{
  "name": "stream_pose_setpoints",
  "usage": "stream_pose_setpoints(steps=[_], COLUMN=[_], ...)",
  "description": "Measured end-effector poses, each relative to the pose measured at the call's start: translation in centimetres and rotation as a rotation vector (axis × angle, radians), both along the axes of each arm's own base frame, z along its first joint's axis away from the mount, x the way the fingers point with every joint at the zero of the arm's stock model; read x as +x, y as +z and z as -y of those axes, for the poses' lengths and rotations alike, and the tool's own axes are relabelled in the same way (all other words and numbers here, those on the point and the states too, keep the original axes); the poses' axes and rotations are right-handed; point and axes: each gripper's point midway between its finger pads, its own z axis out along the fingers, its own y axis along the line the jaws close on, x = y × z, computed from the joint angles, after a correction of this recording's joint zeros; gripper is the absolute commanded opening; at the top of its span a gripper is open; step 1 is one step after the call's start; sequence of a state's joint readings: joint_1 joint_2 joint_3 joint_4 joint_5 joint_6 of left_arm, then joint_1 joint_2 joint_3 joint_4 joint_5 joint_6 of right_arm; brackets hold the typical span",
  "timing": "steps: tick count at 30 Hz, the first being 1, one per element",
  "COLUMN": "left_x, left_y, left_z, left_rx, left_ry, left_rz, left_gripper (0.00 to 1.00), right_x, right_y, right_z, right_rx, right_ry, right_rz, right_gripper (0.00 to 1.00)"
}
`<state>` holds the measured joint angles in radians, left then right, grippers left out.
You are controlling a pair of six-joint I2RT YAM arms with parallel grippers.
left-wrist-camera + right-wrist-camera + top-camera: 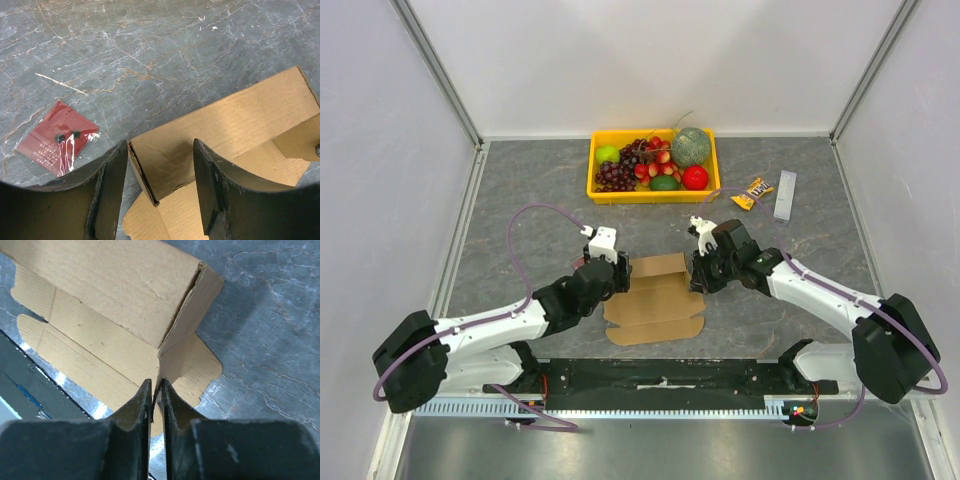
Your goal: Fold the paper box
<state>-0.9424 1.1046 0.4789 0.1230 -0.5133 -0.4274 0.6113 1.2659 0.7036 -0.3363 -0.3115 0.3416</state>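
Note:
The paper box (655, 305) is a brown cardboard sheet lying between the two arms, with its far wall and side flaps raised. My left gripper (618, 280) is at the box's left end. In the left wrist view it (160, 142) is open, its fingers (112, 190) straddling the raised left corner of the box (235, 125) without pinching it. My right gripper (698, 272) is at the box's right end. In the right wrist view it (156, 385) has its jaws parted by a narrow slit, with the edge of the upright side flap (187, 325) standing loosely in the slit.
A yellow tray (603, 190) of fruit stands at the back. A small candy packet (752, 193) and a grey strip (786, 195) lie to its right. A dark-red packet (57, 136) lies on the table left of the box. White walls enclose the table.

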Motion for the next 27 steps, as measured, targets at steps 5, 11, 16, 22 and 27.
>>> stream_pose_setpoints(steps=[5, 11, 16, 22, 27], left_x=[-0.3, -0.7, -0.8, -0.8, -0.8], left_y=[-0.1, -0.3, -0.4, -0.6, -0.8], left_z=[0.1, -0.1, 0.1, 0.2, 0.2], left_rx=[-0.012, -0.018, -0.022, -0.018, -0.016], left_ry=[-0.017, -0.026, -0.038, -0.040, -0.041], left_rz=[-0.004, -0.008, -0.013, -0.016, -0.019], left_gripper=[0.61, 0.61, 0.60, 0.59, 0.59], right_x=[-0.2, 0.0, 0.4, 0.9, 1.8], right_y=[0.0, 0.3, 1.0, 1.3, 2.9], right_z=[-0.6, -1.5, -2.2, -2.0, -0.5], right_rx=[0.027, 0.071, 0.109, 0.102, 0.067], right_ry=[0.009, 0.018, 0.030, 0.015, -0.050], right_rz=[-0.020, -0.026, -0.001, 0.026, 0.116], right_gripper=[0.30, 0.46, 0.63, 0.70, 0.73])
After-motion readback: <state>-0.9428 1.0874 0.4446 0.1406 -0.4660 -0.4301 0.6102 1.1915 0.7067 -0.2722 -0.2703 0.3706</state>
